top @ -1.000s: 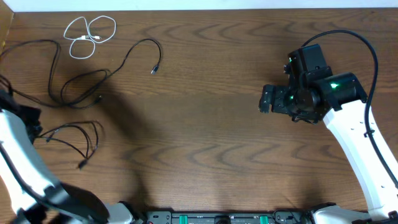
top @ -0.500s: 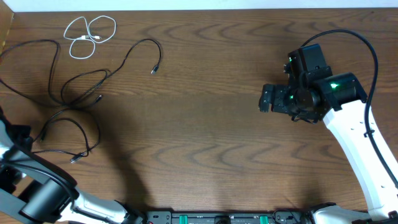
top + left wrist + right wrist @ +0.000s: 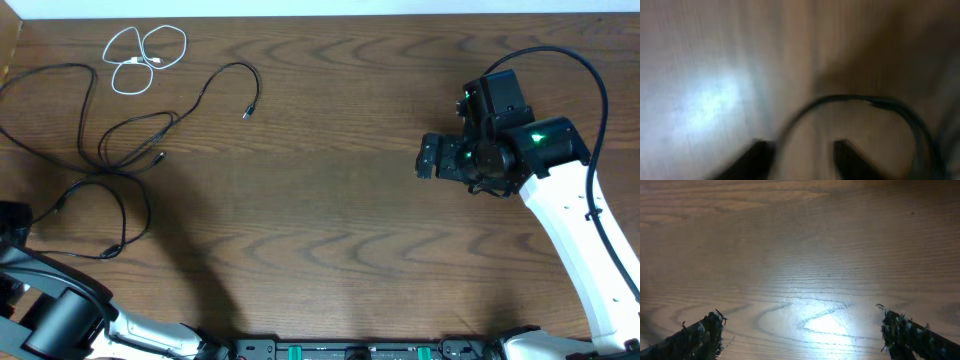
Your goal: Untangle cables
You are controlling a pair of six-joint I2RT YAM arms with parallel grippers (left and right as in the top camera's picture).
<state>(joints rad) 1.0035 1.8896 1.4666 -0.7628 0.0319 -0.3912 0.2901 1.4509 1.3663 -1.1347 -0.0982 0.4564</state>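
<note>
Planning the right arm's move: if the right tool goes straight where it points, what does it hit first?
Probably just the bare table. The right tool, open, sees only wood ahead with nothing on it, though its tilt is hard to judge.

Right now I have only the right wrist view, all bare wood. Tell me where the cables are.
Observer: All at the far left of the table, well away from your right gripper. The black cables sprawl there in loose loops.
Operator: Give me the white one.
Observer: The white cable lies coiled in the back left corner and looks apart from the black ones.
Operator: Report the other arm.
Observer: The left gripper is open near the front left, with a black loop just ahead of its fingers. That view is blurred.
</note>
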